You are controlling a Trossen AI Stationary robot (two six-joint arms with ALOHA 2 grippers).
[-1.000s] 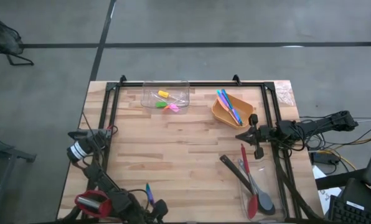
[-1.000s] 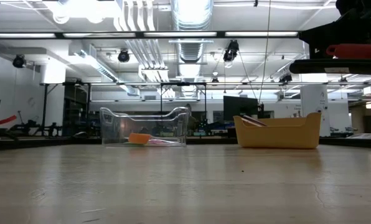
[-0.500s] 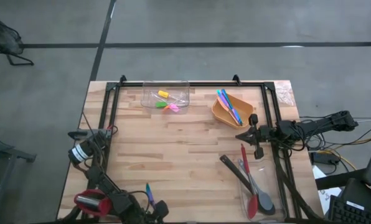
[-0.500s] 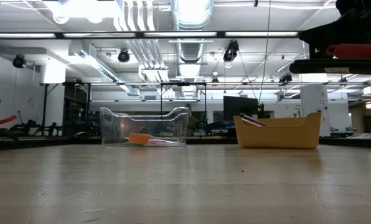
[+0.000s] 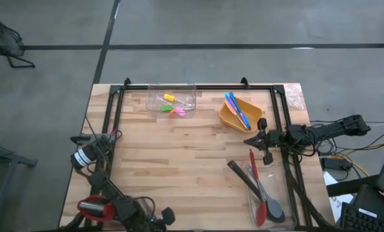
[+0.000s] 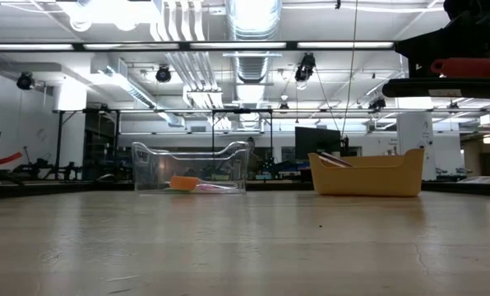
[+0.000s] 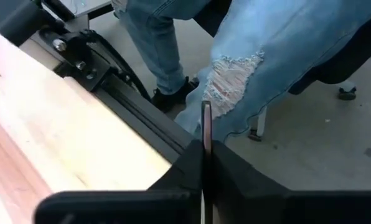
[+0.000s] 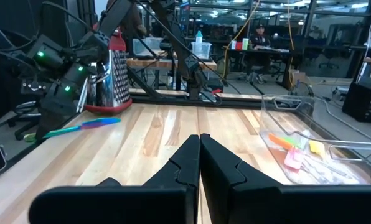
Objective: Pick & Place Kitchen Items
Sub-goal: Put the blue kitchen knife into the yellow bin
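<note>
My left gripper (image 5: 156, 218) is at the table's near edge, left of the middle, shut on a thin utensil (image 7: 205, 124) that shows edge-on between its fingers. The right wrist view shows this utensil (image 8: 86, 126) as a green-to-purple-to-blue strip lying about level low over the wood. My right gripper (image 5: 249, 140) hangs shut and level over the table's right half and touches nothing. Blue and pink cutlery lies in the orange bowl (image 5: 229, 119). Neon pieces lie in the far clear tub (image 5: 154, 103). My left gripper pinches the thin utensil between its two fingers, flat sides against the pads, and a stretch of it (image 7: 205, 115) sticks out past the fingertips. The fingers slant down toward the near edge. Whether the utensil still touches the wood I cannot tell.
A red-and-silver grater (image 5: 95, 207) stands by the left arm at the near left corner. A clear tub (image 5: 277, 187) at the near right holds red and grey spatulas and a black spoon. A person's legs in jeans (image 7: 248, 68) are just beyond the near edge. Black frame rails (image 5: 198, 86) border the table.
My left gripper has shut on the thin utensil while shifting slightly. In the high view the utensil's blue-purple end, which lay in sight just beyond the gripper, no longer shows there.
</note>
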